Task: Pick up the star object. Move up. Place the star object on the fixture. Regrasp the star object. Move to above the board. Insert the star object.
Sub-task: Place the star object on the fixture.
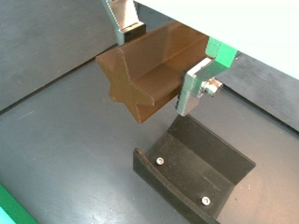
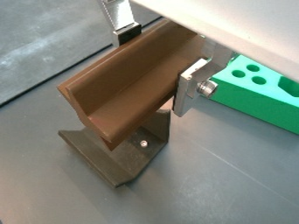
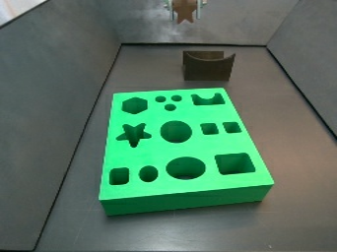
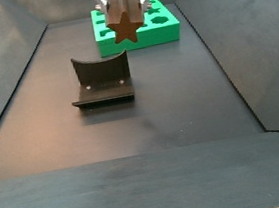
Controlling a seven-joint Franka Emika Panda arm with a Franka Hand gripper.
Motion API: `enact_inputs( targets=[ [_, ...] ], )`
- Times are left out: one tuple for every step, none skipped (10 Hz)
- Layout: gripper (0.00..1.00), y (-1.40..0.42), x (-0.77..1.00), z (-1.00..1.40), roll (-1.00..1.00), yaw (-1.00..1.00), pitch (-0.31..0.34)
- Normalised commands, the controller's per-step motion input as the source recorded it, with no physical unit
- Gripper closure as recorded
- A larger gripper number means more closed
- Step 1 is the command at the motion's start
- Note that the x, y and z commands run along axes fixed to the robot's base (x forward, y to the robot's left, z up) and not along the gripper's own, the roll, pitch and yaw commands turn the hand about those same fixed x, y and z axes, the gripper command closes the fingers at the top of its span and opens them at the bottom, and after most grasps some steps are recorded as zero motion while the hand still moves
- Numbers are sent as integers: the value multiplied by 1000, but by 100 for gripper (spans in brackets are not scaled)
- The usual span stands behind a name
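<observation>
Gripper (image 4: pixel 124 17) clamped on brown star object (image 4: pixel 123 25), held in air above fixture (image 4: pixel 100 80) at 12 o'clock of it, risk: misaligned lowering knocks star on bracket edge, tilting it in fingers (image 1: pixel 194 85)

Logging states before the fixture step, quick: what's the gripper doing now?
Gripper: closed on the brown star object, held in the air above the fixture.

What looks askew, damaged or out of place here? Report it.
Nothing stands out. The tool holds the brown star object in the air above the fixture, which stands upright on the floor. The green board lies flat with its holes empty.
</observation>
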Motion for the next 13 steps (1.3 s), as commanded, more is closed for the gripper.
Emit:
enact_inputs(
  targets=[
    [100, -98, 1000, 447, -1000, 83, 125],
    [100, -17, 901, 299, -1000, 50, 147],
    [100, 11, 783, 134, -1000, 34, 147],
    [100, 31, 668, 17, -1000, 14, 153],
    [100, 34, 585, 20, -1000, -3, 165],
    [100, 41, 497, 20, -1000, -21, 178],
    [100, 43, 380, -7, -1000, -51, 190],
    [100, 42, 296, -9, -1000, -79, 195],
    [100, 44, 212, -6, -975, -112, 198],
    [100, 47, 102, -8, -749, -131, 163],
    [100, 48, 58, -4, -576, -141, 113],
    [100, 44, 48, -9, -396, -144, 73],
    [100, 26, 55, -5, -216, -130, 43]
  ],
)
